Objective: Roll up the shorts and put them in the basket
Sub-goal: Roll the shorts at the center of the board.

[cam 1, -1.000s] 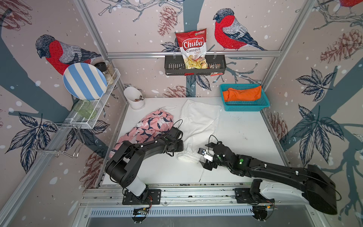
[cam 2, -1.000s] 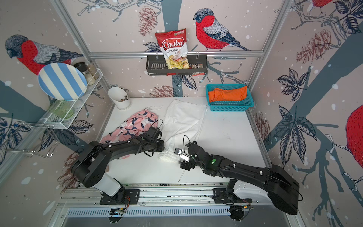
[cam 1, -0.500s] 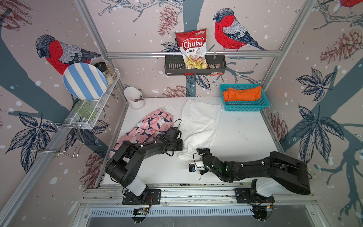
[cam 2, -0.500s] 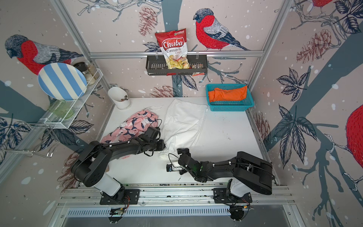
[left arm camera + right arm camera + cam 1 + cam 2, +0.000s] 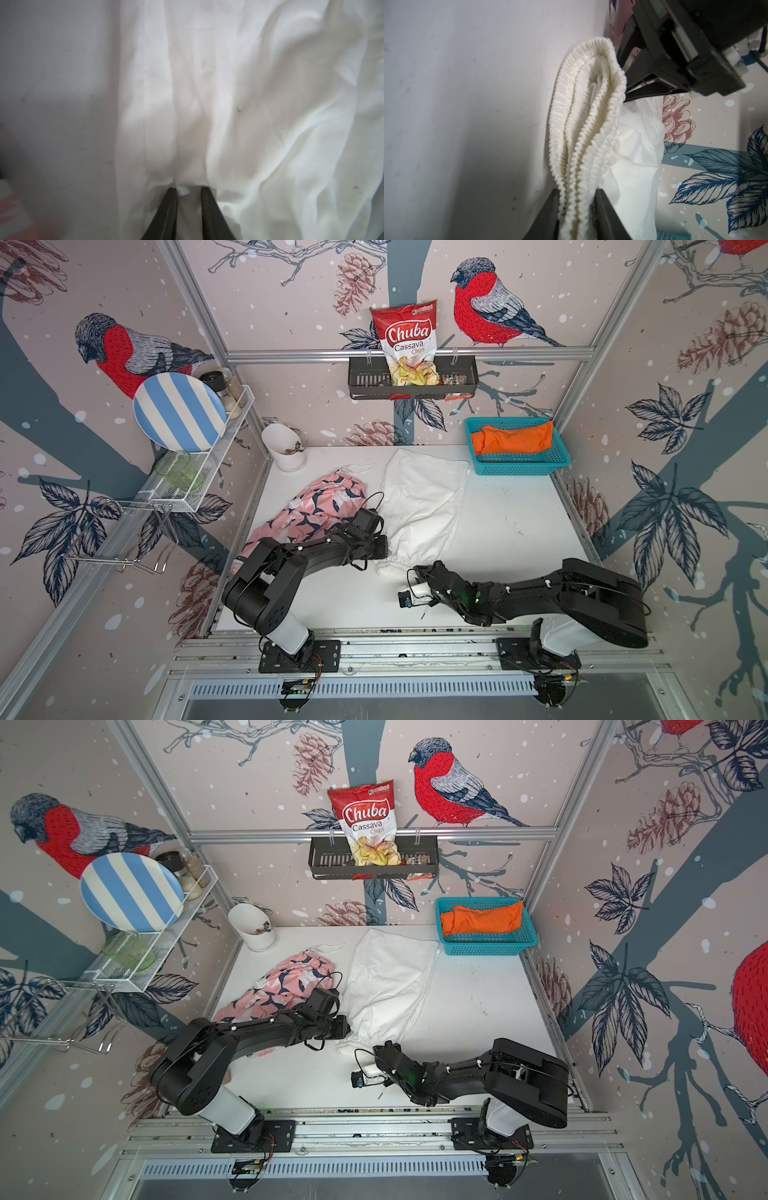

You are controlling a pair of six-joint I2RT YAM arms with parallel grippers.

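Note:
The white shorts (image 5: 419, 506) lie spread on the white table in both top views, their ruffled elastic waistband (image 5: 390, 568) nearest the front. My left gripper (image 5: 189, 190) is shut on a fold of white cloth at the waistband's left end. At the band's right end, my right gripper (image 5: 576, 191) is shut on the bunched waistband (image 5: 583, 116), with the ruffles pinched between its fingers. The pink patterned shorts (image 5: 316, 510) lie crumpled to the left, partly under the left arm. The orange shorts (image 5: 513, 441) lie in the basket.
A teal basket (image 5: 515, 466) stands at the back right corner. A white cup (image 5: 284, 448) sits at the back left. A wire shelf with a striped plate (image 5: 178, 412) hangs on the left wall, and a chips bag (image 5: 409, 344) sits in a black rack behind.
My right gripper was open above and just right of the waistband; it has reached the band's right end and shut on it. The left arm has stayed where it was.

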